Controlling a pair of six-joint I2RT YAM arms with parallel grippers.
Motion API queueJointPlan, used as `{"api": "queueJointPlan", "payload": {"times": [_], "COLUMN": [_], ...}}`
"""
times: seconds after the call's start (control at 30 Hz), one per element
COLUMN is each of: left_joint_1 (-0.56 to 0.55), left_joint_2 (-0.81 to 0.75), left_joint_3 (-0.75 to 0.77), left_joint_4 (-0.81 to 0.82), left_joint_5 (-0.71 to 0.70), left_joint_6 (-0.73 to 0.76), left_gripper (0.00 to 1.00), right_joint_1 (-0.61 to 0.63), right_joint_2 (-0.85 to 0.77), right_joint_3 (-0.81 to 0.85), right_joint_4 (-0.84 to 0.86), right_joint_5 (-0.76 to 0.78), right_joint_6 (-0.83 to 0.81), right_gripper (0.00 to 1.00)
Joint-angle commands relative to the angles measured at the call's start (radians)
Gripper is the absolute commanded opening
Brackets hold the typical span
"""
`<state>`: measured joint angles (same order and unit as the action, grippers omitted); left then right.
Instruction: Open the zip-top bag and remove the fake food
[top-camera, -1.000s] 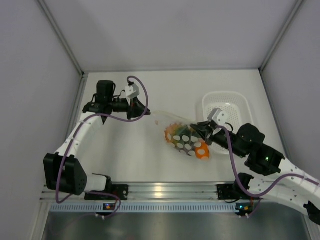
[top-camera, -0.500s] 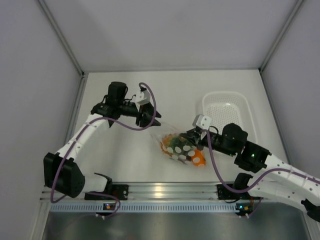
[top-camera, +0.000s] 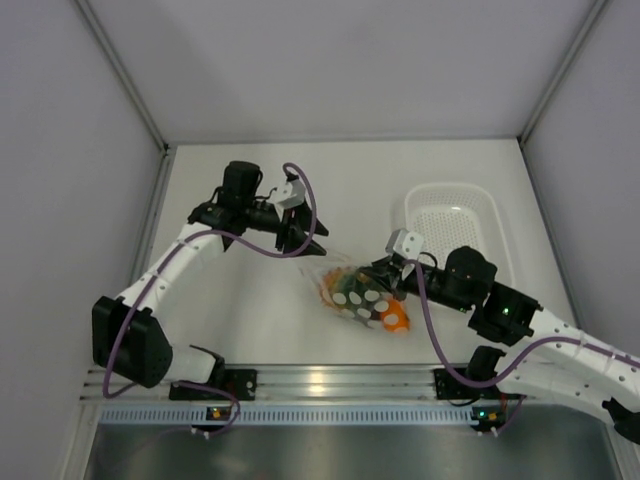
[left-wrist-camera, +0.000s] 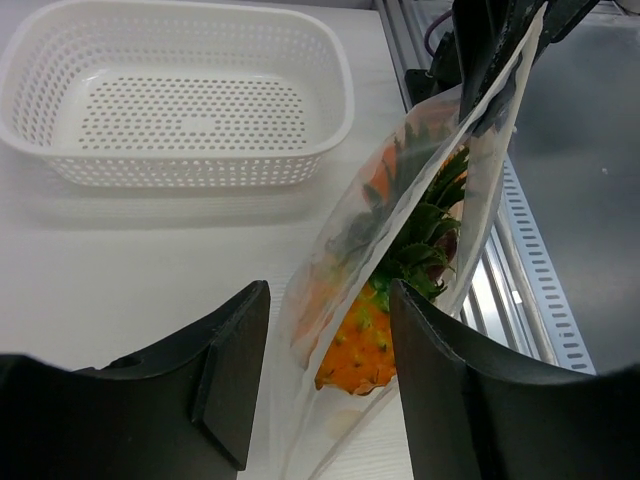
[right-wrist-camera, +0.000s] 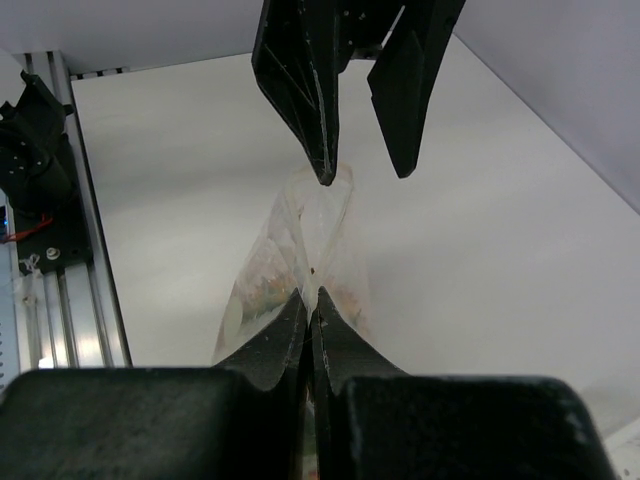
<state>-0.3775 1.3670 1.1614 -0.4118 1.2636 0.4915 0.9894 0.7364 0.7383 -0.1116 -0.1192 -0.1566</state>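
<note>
The zip-top bag (top-camera: 352, 293) hangs from my right gripper over mid-table, clear and crinkly, with fake food showing through it: an orange piece (top-camera: 397, 320) at its near end. In the left wrist view an orange-yellow pineapple (left-wrist-camera: 365, 340) with a green crown shows inside the bag (left-wrist-camera: 410, 200). My left gripper (top-camera: 312, 245) is open at the bag's far-left end. The plastic passes loosely between its fingers (left-wrist-camera: 235, 370) with gaps on both sides. My right gripper (right-wrist-camera: 312, 300) is shut on the bag's thin edge (right-wrist-camera: 318, 270) at its right end, opposite the left gripper (right-wrist-camera: 362, 177).
A white perforated basket (top-camera: 450, 189) stands at the back right with nothing inside; in the left wrist view the basket (left-wrist-camera: 340, 90) is beyond the bag. White walls enclose the table, and an aluminium rail (top-camera: 330, 380) runs along the near edge.
The left gripper has gone from shut to open and moved right to the bag's end. The right gripper has carried its end of the bag leftward.
</note>
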Motion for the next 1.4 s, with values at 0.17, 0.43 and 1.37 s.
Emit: {"api": "queueJointPlan", "payload": {"times": [0.17,0.43,1.37], "left_joint_1": [-0.05,-0.054,-0.093], "left_joint_2": [0.05,0.07,-0.109], "left_joint_3": [0.023,0.021,0.127], "left_joint_4": [0.019,0.019,0.021], "left_joint_5": [-0.013,-0.046,-0.986], "left_joint_6": [-0.005,-0.024,-0.554], "left_gripper": [0.54,0.0,0.0], "right_joint_1": [-0.012,-0.011,-0.021], "right_joint_2": [-0.008,-0.017,0.112], "right_joint_3": [0.001,-0.01,0.162], "right_joint_4": [0.092,0.102,0.018], "right_joint_5": [-0.043,-0.028,0.435], "right_joint_6": [-0.009,-0.02,0.343], "right_gripper": [0.0,0.0,0.59]}}
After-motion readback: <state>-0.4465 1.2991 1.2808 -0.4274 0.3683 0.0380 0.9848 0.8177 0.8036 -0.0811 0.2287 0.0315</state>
